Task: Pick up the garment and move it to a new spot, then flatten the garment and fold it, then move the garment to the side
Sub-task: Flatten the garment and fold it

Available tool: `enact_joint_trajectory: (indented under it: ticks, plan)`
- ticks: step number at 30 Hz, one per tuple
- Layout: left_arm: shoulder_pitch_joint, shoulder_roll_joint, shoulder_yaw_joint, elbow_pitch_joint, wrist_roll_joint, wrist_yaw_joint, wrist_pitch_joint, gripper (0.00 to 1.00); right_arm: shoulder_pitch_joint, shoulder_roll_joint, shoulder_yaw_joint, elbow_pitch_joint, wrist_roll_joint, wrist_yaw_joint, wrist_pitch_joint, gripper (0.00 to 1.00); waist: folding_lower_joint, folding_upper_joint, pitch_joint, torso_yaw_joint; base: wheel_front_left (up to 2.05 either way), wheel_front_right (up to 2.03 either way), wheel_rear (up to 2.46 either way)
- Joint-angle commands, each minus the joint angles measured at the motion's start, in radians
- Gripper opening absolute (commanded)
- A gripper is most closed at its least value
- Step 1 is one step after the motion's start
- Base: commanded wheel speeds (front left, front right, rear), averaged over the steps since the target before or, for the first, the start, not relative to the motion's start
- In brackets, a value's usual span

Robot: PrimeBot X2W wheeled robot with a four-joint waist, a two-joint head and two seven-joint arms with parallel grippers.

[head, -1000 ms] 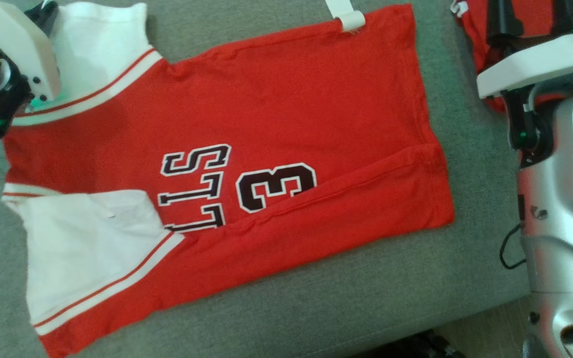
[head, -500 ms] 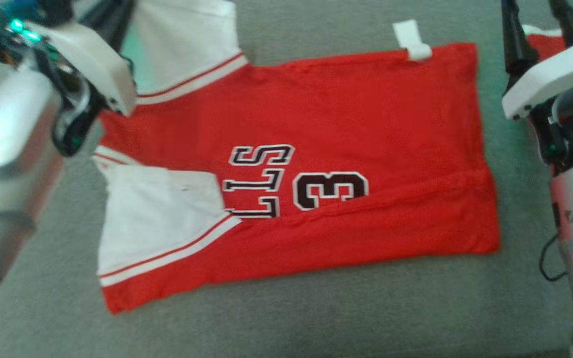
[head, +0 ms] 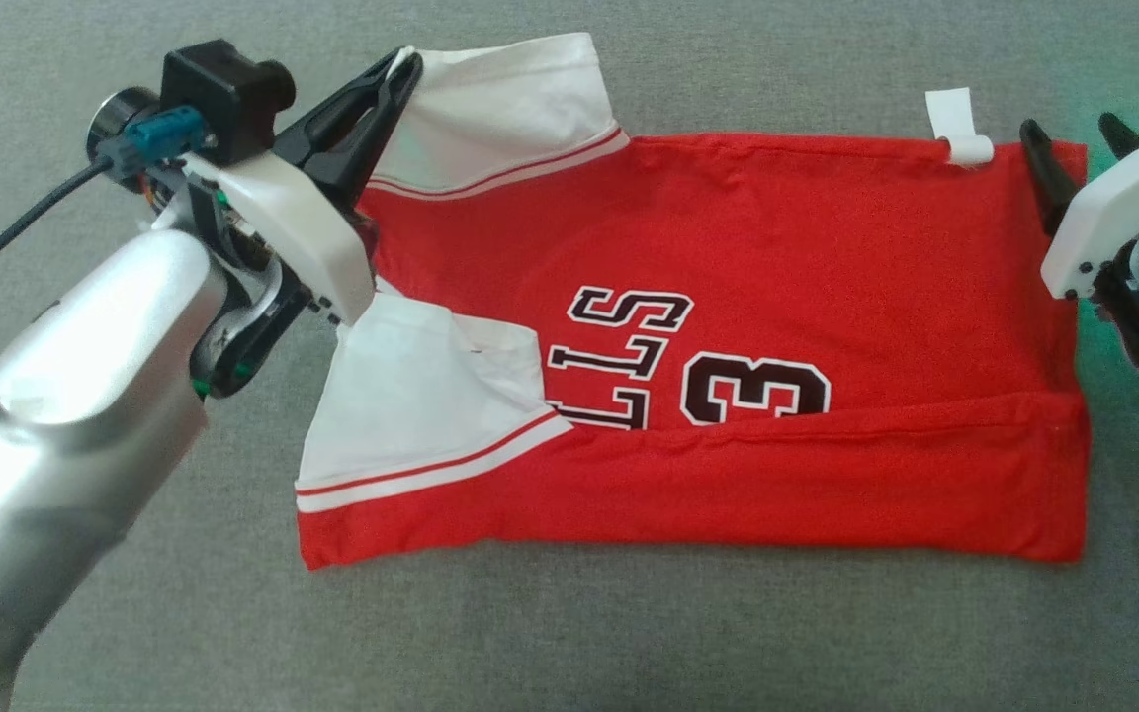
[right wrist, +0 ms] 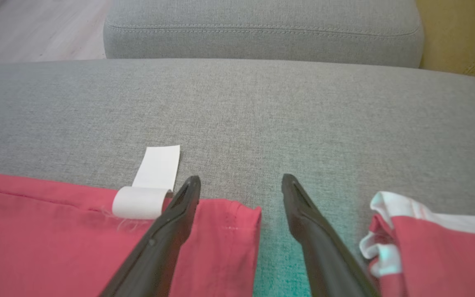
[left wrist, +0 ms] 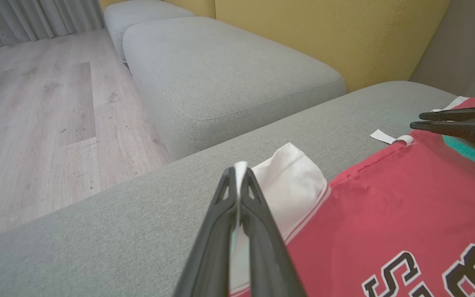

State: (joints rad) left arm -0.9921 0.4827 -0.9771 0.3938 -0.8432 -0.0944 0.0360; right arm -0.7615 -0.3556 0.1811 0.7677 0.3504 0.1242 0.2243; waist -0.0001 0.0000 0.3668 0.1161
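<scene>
Grey fabric sofa seat (head: 629, 633) holds the red white-sleeved jersey (head: 777, 247) flat with its near edge already folded, the left gripper (left wrist: 237, 173) with jaws pinching the far-left white sleeve (head: 510, 109), the right gripper (right wrist: 241, 177) with jaws spread at the far-right hem (right wrist: 237, 222), so further folds and moving aside seemingly remain.

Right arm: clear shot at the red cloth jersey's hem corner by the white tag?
Probably yes: the right gripper is open, fingers straddling that corner of the red cloth jersey on the grey cushion, nothing between. The white tag lies close beside one finger.
</scene>
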Motion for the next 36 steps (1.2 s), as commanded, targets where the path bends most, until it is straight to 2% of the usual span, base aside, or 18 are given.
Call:
enact_joint_trajectory:
  ticks: [1,13,14,15,16,22,28,36]
  plan:
    - [-0.023,0.051,0.034,-0.044,0.004,0.012,0.007,0.00,-0.031,-0.017,0.025,-0.001,0.010,0.007,0.009,1.00,0.0001,0.0000,-0.001,0.006,0.00,0.00,0.00]
    - [-0.005,0.078,0.028,-0.080,-0.002,0.038,0.033,0.00,-0.054,-0.006,0.122,0.096,0.041,0.007,0.038,1.00,0.0001,0.0000,-0.006,-0.007,0.00,0.00,0.00]
    - [-0.007,0.080,0.028,-0.079,-0.001,0.040,0.034,0.00,-0.058,-0.004,0.130,0.098,0.046,0.007,0.034,0.89,0.0001,0.0000,-0.003,-0.009,0.00,0.00,0.00]
    - [-0.008,0.081,0.029,-0.078,-0.001,0.041,0.035,0.00,-0.064,-0.002,0.137,0.100,0.052,0.007,0.029,0.35,0.0001,0.0000,0.000,-0.011,0.00,0.00,0.00]
    - [-0.010,0.081,0.029,-0.075,-0.001,0.042,0.036,0.00,-0.071,-0.003,0.143,0.101,0.056,0.007,0.019,0.00,0.0001,0.0000,0.004,-0.013,0.00,0.00,0.00]
    - [-0.027,0.087,0.044,-0.029,0.002,0.053,0.016,0.00,-0.132,-0.006,0.145,0.093,0.086,0.007,-0.088,0.00,0.0001,0.0000,0.016,-0.034,0.00,0.00,0.00]
    - [-0.082,0.083,0.086,0.086,0.008,0.068,-0.047,0.00,-0.193,0.005,0.141,0.058,0.174,0.007,-0.176,0.00,0.0001,0.0000,0.022,-0.069,0.00,0.00,0.00]
    - [-0.205,0.036,0.123,0.258,0.033,0.059,-0.144,0.00,-0.278,0.027,0.150,0.051,0.232,0.007,-0.247,0.00,0.0001,0.0000,0.045,-0.096,0.00,0.00,0.00]
